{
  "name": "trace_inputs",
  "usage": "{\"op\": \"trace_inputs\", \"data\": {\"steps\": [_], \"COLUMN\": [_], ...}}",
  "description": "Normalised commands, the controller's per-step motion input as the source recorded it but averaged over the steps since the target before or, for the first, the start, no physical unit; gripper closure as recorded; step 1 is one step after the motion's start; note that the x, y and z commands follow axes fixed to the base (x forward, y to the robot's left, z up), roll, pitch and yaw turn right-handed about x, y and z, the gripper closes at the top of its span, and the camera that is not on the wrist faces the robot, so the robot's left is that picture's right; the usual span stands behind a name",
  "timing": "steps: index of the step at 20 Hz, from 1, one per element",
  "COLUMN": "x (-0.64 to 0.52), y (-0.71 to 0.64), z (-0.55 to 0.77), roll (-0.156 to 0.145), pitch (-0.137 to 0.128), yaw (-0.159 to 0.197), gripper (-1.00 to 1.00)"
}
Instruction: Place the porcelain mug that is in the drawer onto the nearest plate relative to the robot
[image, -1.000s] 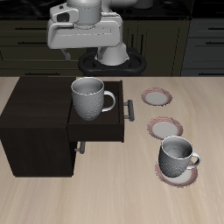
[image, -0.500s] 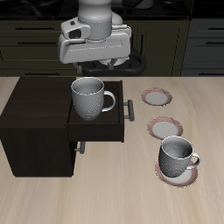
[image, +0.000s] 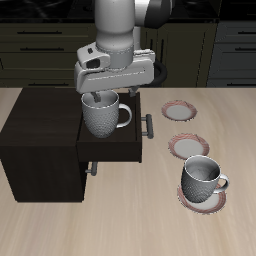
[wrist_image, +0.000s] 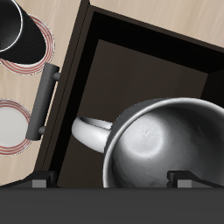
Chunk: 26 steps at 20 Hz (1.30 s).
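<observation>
Tool (image: 101, 97) hanging released just above mug (image: 103, 113), mug sitting upright in open drawer (image: 110, 148), another mug (image: 202, 179) resting on saucer (image: 200, 201) on desk (image: 150, 225)

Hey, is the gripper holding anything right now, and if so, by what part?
Nothing is held. The gripper hangs just above the porcelain mug in the drawer, jaws apart over its rim, not closed on it.

A second grey mug (image: 203, 178) sits on a front saucer (image: 205, 200), another saucer (image: 187, 147) behind
</observation>
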Motion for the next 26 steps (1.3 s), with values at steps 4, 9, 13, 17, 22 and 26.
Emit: {"op": "trace_inputs", "data": {"steps": [4,9,13,17,22,26], "x": [0.01,-0.06,-0.05,-0.13,-0.26,-0.26], "y": [-0.11,-0.21,-0.14,0.01,0.04,0.03], "z": [-0.29,-0.1,0.06,0.26,0.56,0.39], "roll": [0.013,-0.037,-0.043,-0.027,-0.027,-0.034], "pitch": [0.031,0.01,-0.014,-0.063,-0.104,-0.058], "yaw": [-0.03,-0.067,-0.028,-0.055,-0.048,-0.016], "gripper": [1.0,1.0,1.0,1.0,1.0,1.0]}}
